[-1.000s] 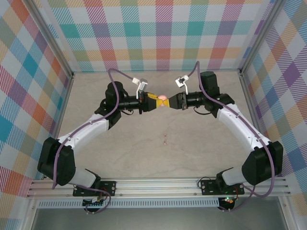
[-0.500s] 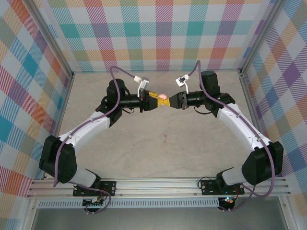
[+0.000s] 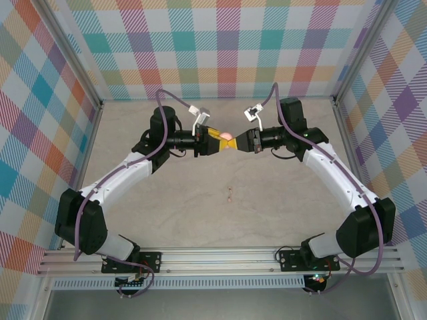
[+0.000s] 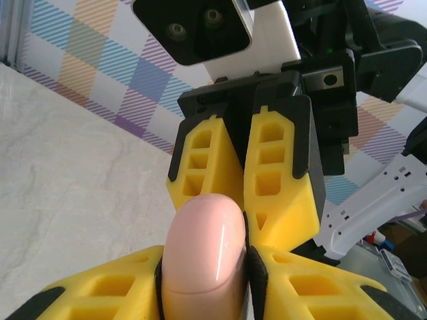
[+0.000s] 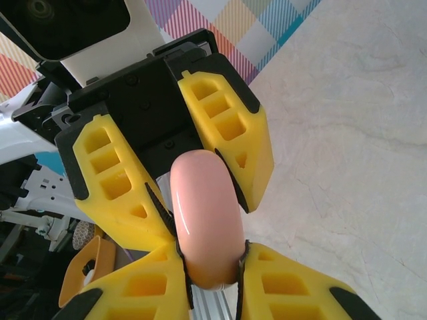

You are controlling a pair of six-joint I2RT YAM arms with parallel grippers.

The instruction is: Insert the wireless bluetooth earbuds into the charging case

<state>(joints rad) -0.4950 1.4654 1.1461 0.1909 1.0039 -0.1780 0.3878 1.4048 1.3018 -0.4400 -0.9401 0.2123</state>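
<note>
- While it hangs in the air between the two grippers, well above the far middle of the surface (image 3: 167, 200), the pink charging case (image 4: 200, 233) has the left gripper (image 4: 208, 260) bracketing its left end. The dark pads (image 4: 256, 283) sit close on both sides, but I cannot tell whether they press or stand just off.
- The case is a smooth, glossy, pale pink shell with rounded edges, seen edge-on. A thin seam line shows across it near one end.
- I judge it light, rigid and slippery. A hard polished curve gives pads little to bite, so a pinch near the rim would likely make it twist or squirt out.
- The best hold looks to be across the two broad faces, near the middle, with moderate pressure. Plastic of this kind should bear that, though a drop to the surface could scuff it or pop it open.
- On the surface, nearer the bases than the case, lies a tiny pinkish mark (image 3: 230, 193). It may be an earbud, but it is too small to say.
- The right gripper (image 5: 211, 257) is clenched on the case's right end, its pads flat against both broad faces.
</note>
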